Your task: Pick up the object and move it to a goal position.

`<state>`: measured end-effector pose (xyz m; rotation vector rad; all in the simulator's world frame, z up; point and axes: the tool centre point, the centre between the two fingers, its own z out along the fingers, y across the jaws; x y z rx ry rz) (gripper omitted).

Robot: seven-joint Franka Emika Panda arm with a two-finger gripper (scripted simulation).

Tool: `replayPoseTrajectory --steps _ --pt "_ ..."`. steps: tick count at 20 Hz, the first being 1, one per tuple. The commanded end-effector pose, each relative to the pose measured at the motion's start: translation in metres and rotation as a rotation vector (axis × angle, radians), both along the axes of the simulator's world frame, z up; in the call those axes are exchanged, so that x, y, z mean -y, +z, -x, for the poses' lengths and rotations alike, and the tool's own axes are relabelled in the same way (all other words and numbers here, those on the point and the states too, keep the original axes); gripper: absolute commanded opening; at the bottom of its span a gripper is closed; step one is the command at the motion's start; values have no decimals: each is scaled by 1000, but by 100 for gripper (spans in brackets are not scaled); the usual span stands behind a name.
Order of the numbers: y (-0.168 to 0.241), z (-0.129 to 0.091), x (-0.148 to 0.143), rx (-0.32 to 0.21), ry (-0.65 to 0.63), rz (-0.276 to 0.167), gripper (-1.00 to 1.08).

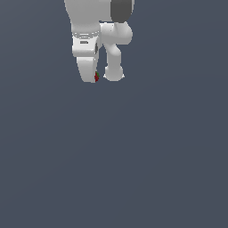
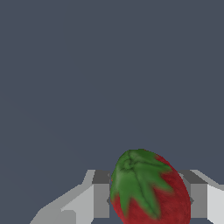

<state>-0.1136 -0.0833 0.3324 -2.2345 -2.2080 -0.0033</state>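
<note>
So the strawberry (image 2: pixel 151 188) is sitting right between the fingers (image 2: pixel 101 199), green top facing the wrist camera, and they're clamped on it from both sides. In the exterior view the white arm (image 1: pixel 89 26) hangs near the top, with just a speck of red poking out at the gripper (image 1: pixel 95 76) tip over plain grey.

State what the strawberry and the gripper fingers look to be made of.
Strawberry: a render, matte red skin with a painted green leafy top, no gloss; real fruit or plastic cannot be told. Fingers: flat grey and white, hard-edged blocks, probably plastic or painted metal, no shine. Gripper looks smooth white.
</note>
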Motion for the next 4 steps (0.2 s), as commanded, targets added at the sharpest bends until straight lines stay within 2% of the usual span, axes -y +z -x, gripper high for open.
replayPoseTrajectory --steps 1,4 --pt "7 1 2 -1 0 0 -100" --pt "9 2 2 -1 0 0 -100"
